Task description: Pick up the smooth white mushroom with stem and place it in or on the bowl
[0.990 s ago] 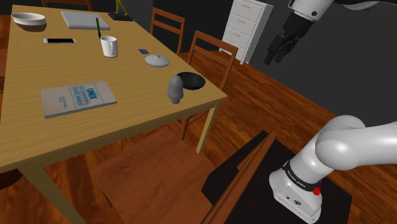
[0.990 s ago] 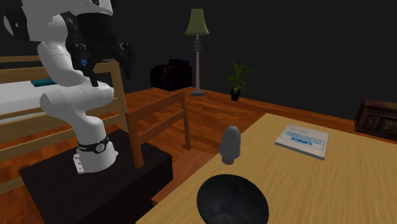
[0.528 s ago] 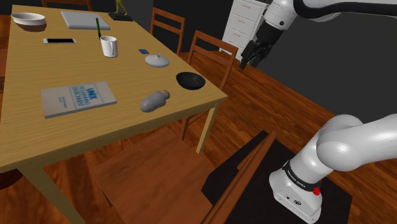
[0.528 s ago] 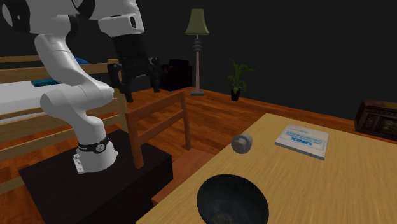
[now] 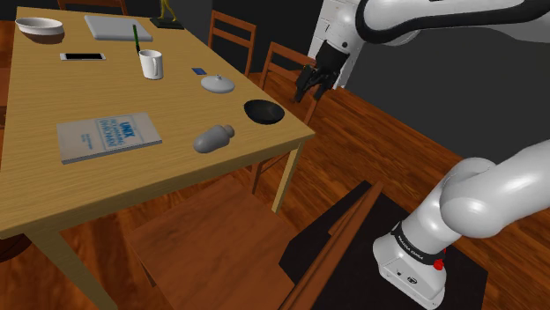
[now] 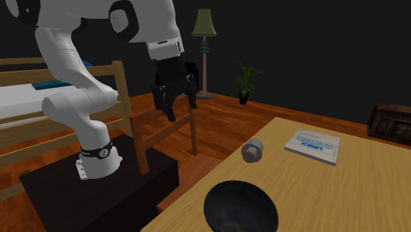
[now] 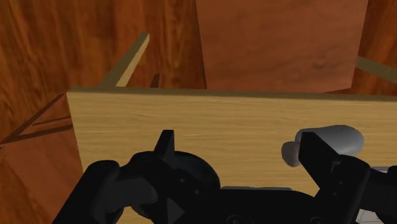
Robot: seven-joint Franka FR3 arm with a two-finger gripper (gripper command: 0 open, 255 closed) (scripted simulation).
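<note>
The grey-white mushroom lies on its side on the wooden table, near the front edge. A black bowl sits close by, towards the table's corner at the shoulder view's right. My gripper hangs open in the air past that edge of the table, beside and above the bowl, over a chair back. In the second exterior view the gripper is up and left of the mushroom and the bowl. In the wrist view the mushroom peeks out from behind one finger; nothing is between the fingers.
On the table stand a white mug, a small lidded dish, a book, a phone and a white bowl at the far end. Wooden chairs flank the table; another chair stands in front.
The mushroom stood upright a second ago, then fell and now lies on its side. The arm has swung down and to the shoulder view's left, toward the table; the fingers stayed open.
</note>
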